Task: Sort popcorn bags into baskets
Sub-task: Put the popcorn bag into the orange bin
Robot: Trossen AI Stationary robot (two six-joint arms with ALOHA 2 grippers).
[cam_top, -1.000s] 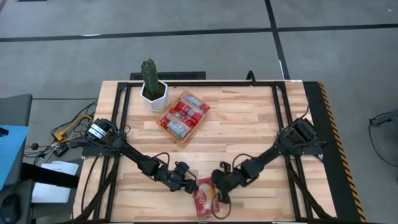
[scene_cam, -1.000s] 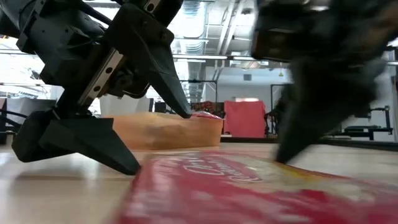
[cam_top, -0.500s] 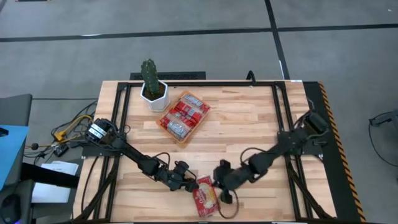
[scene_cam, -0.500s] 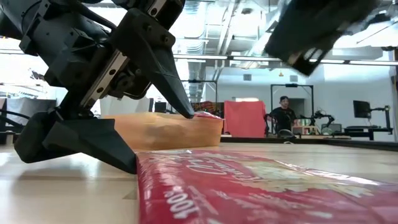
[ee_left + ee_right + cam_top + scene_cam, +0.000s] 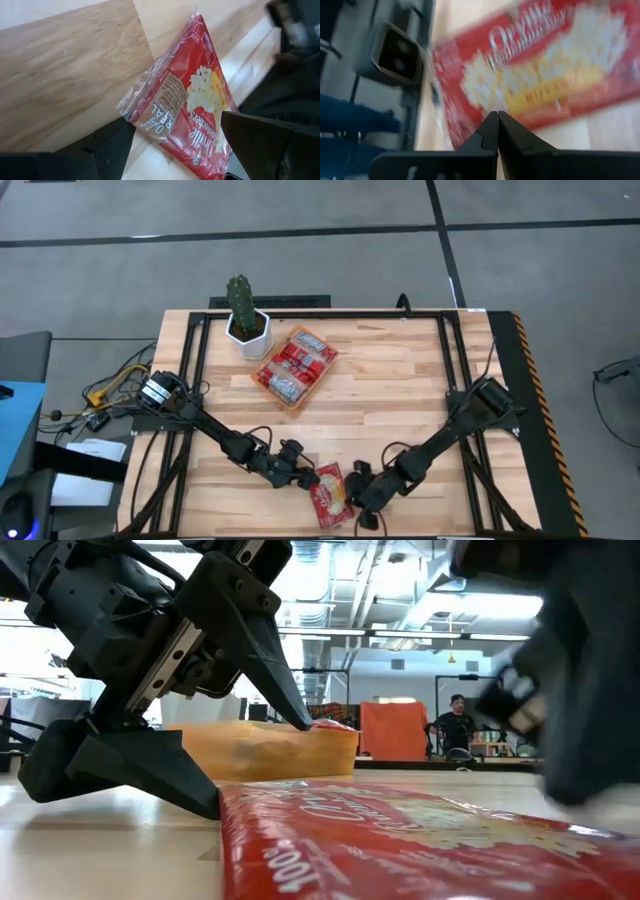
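One red popcorn bag (image 5: 330, 493) lies flat on the wooden table near its front edge; the low view shows it close up (image 5: 400, 840). My left gripper (image 5: 305, 475) is open at the bag's left end, one finger low on the table and the other raised above the bag. My right gripper (image 5: 358, 502) is shut at the bag's right side; in its wrist view the closed fingertips (image 5: 497, 114) point at the bag (image 5: 535, 60). The orange basket (image 5: 258, 377) at the back left holds several red packets. My left gripper comes in low from the table's left. Its lower fingertip (image 5: 215, 805) lies at the bag's left edge (image 5: 228, 815), apparently against it. The upper finger (image 5: 300, 720) stands clear above the bag, which lies flat on the table. My right gripper: I cannot tell whether its shut fingertips touch the bag; the wrist view is blurred.
A white pot with a green cactus (image 5: 247, 335) stands left of the basket at the back. Black frame rails run along the table's left and right sides. Bare wood lies between the basket and the bag. A person shows far behind in the room (image 5: 455, 725).
My right gripper, still shut, has swung up off the bag and then toward the table's near edge, ending at the bag's right side. The bag has shifted only a little, and its left end is still by my left gripper's lower finger.
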